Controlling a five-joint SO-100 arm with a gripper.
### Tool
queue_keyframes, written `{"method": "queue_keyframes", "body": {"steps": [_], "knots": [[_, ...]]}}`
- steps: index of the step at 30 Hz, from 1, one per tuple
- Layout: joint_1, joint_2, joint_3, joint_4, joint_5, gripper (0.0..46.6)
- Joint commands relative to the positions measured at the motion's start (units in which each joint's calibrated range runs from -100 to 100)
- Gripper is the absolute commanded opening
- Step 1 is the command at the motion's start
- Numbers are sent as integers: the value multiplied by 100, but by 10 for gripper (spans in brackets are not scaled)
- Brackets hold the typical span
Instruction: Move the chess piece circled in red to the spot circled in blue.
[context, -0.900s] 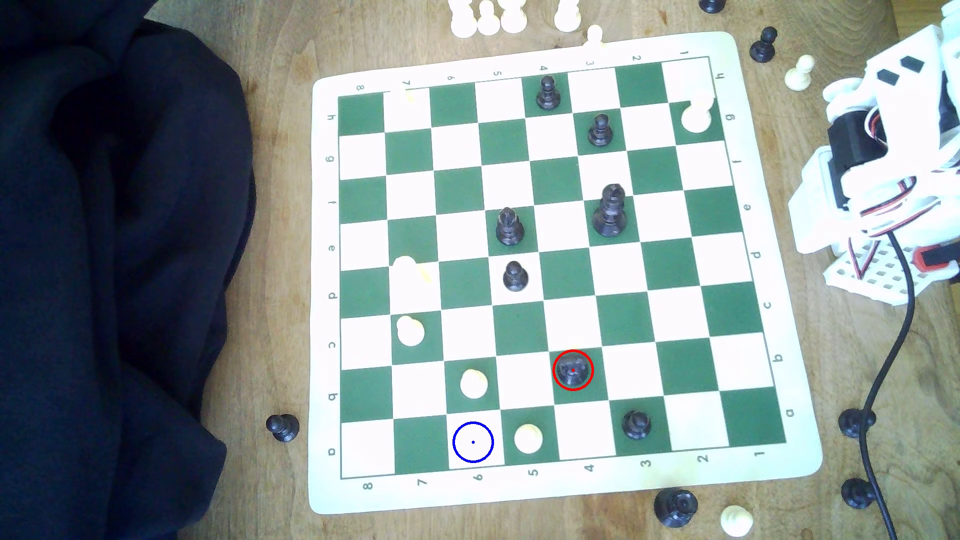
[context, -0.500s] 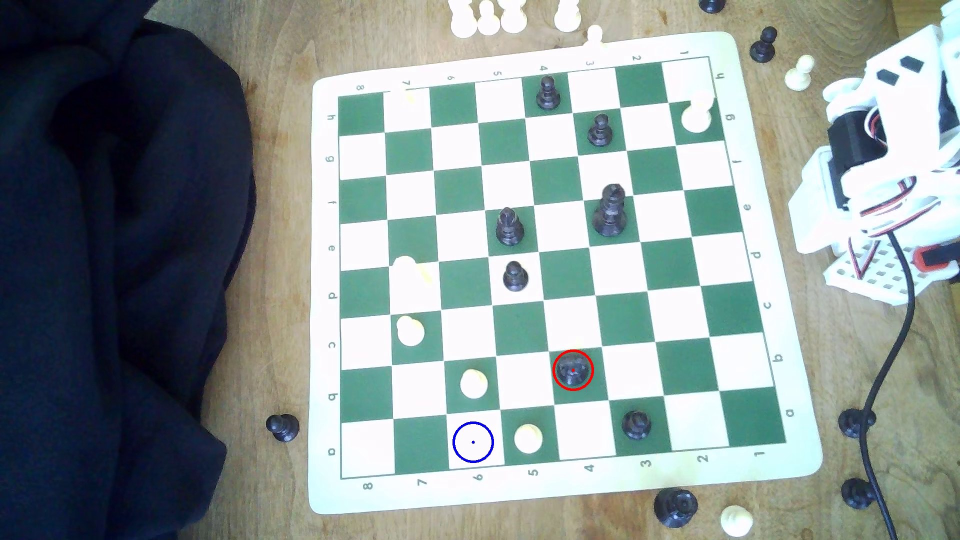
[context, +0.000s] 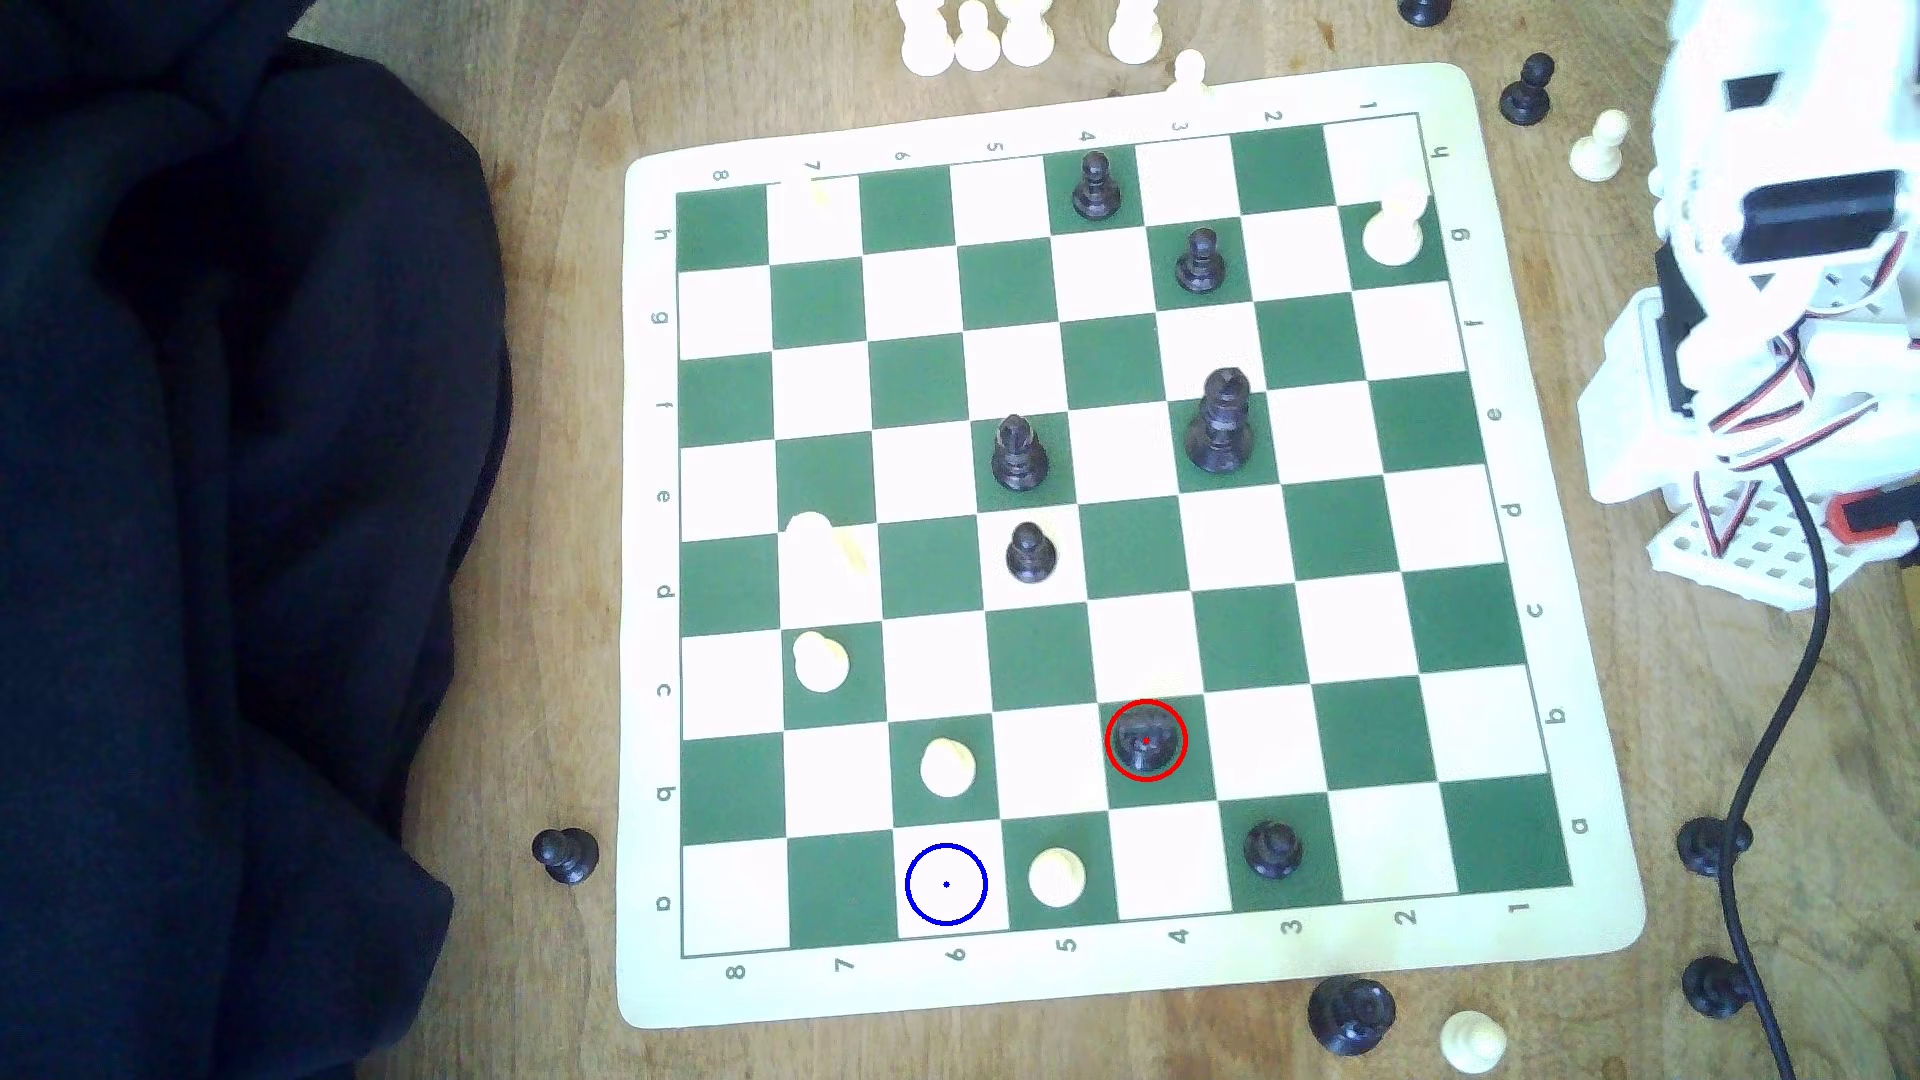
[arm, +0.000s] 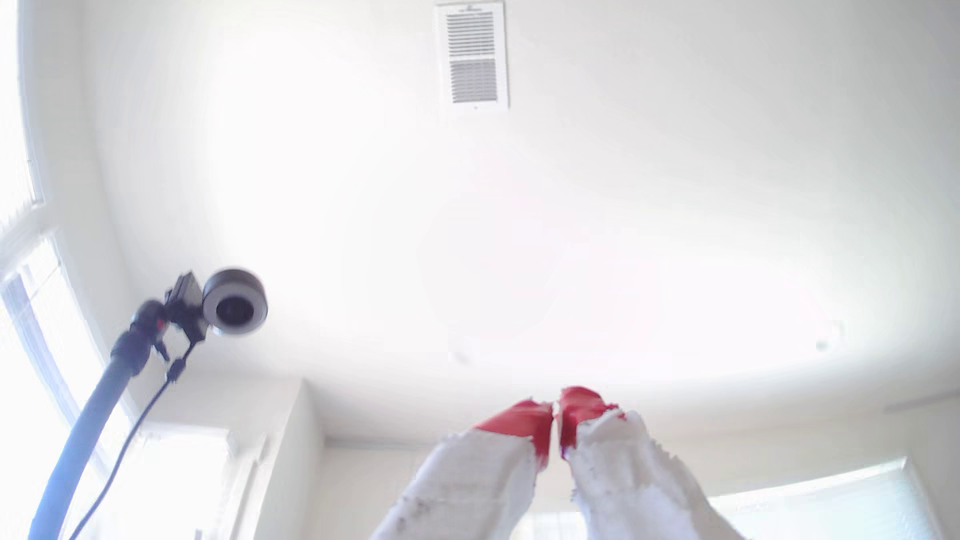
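Observation:
The chess piece (context: 1145, 739), squat and black with a lumpy greyish top, stands inside a red ring on a green square near the board's front. The spot (context: 945, 884) is a white square in the front row, ringed in blue with a centre dot, to the exterior view's left of the piece. The white arm (context: 1766, 260) is folded at the exterior view's right, off the board and far from both. In the wrist view my gripper (arm: 556, 410) points up at the ceiling, its red-tipped white fingers (arm: 524, 420) pressed together with nothing between them.
A white pawn (context: 1057, 875) stands right beside the spot and another (context: 947, 766) just behind it. A black pawn (context: 1273, 848) stands near the piece. Loose pieces ring the green-and-white board (context: 1590, 935). Dark cloth (context: 229, 540) covers the left. A black cable (context: 1766, 727) trails from the arm.
The arm's upper part at the exterior view's right has swung and lifted toward the top edge. No piece on the board has moved.

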Motion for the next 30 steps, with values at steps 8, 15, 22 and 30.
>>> {"method": "queue_keyframes", "body": {"steps": [8, 15, 22, 30], "knots": [[196, 5, 108, 3349, -59, 5], [-109, 5, -417, 6281, -68, 22], [-673, 14, -925, 8181, 83, 122], [-1150, 464, -2122, 10580, -117, 202]]}}
